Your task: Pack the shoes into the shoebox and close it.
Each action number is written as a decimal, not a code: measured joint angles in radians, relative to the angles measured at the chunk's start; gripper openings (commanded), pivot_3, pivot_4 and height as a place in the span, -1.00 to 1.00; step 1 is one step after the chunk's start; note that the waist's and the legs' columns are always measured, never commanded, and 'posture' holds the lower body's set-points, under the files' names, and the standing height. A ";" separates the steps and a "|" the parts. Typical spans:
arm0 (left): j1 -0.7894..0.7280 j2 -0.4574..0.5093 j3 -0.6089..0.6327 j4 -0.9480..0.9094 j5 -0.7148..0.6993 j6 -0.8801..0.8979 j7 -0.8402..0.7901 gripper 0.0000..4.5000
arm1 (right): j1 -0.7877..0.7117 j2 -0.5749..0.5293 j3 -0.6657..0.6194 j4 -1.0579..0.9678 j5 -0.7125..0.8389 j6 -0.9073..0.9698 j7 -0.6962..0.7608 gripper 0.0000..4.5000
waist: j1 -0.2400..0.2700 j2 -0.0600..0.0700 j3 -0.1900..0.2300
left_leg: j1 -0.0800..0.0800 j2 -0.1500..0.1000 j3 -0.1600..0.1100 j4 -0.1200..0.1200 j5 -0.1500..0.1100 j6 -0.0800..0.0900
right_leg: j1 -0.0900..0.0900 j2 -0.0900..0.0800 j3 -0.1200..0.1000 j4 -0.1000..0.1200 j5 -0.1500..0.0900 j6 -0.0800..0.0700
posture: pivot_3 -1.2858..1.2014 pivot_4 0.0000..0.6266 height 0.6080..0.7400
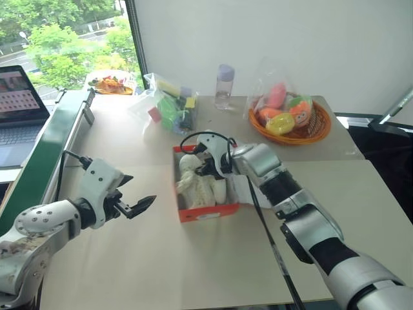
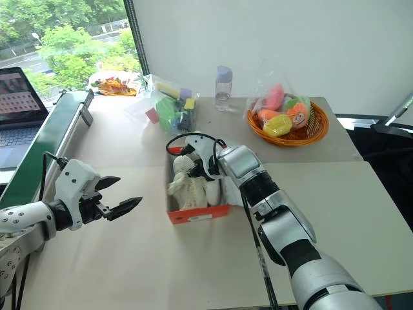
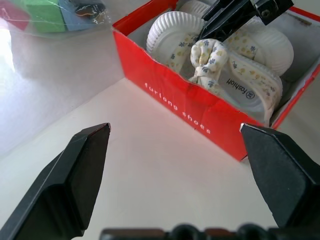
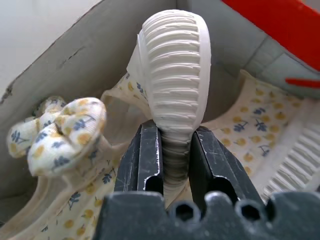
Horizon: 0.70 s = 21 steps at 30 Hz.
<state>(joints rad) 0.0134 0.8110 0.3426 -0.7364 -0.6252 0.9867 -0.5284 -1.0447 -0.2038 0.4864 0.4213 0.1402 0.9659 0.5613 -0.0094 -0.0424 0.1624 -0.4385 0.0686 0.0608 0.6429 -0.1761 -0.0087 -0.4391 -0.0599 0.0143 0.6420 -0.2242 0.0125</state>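
Observation:
The red shoebox (image 1: 208,212) stands open in the middle of the table, its white inside showing. Both cream shoes (image 1: 197,187) lie in it. One has a flowered bow (image 3: 207,57) and a printed insole. My right gripper (image 4: 175,142) reaches down into the box and is shut on the ribbed white sole (image 4: 175,65) of a shoe, which stands on edge beside the bow shoe (image 4: 70,130). My left gripper (image 1: 137,192) hovers over the table to the left of the box, open, with nothing between its fingers (image 3: 75,175).
An orange basket (image 1: 303,135) of toys, a clear bottle (image 1: 224,87) and a plastic bag of blocks (image 1: 171,106) stand behind the box. A green rail (image 1: 45,145) and a laptop (image 1: 19,103) line the left side. A black cable (image 1: 274,248) crosses the table under my right arm.

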 measured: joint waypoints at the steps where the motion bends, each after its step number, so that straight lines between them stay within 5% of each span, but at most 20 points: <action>1: 0.000 -0.003 -0.003 0.000 0.000 0.000 0.004 0.97 | 0.005 -0.001 0.008 -0.015 -0.009 0.003 -0.004 -0.82 | 0.000 0.000 0.000 | 0.000 0.000 0.000 0.000 0.000 0.000 | 0.000 0.000 0.000 0.000 0.000 0.000 | 0.03 -0.52 1.00; 12: -0.001 -0.021 -0.041 -0.013 0.000 -0.002 0.037 0.97 | 0.071 0.033 0.006 -0.146 -0.070 0.075 -0.061 -0.82 | -0.002 0.000 -0.001 | 0.000 0.000 0.000 0.000 0.000 0.000 | 0.000 0.000 0.000 0.000 0.000 0.000 | 0.03 -0.52 1.00; 21: -0.002 -0.021 -0.045 -0.013 0.000 -0.004 0.042 1.00 | 0.099 0.029 0.005 -0.149 -0.081 0.100 -0.019 0.64 | -0.002 -0.001 -0.002 | 0.000 0.000 0.000 0.000 0.000 0.000 | 0.000 0.000 0.000 0.000 0.000 0.000 | 0.03 -0.52 1.00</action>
<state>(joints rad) 0.0112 0.7901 0.2973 -0.7491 -0.6251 0.9831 -0.4868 -0.9453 -0.1751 0.4910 0.2721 0.0596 1.0661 0.5420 -0.0118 -0.0429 0.1607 -0.4382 0.0687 0.0611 0.6429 -0.1761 -0.0087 -0.4388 -0.0597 0.0144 0.6423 -0.2243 0.0125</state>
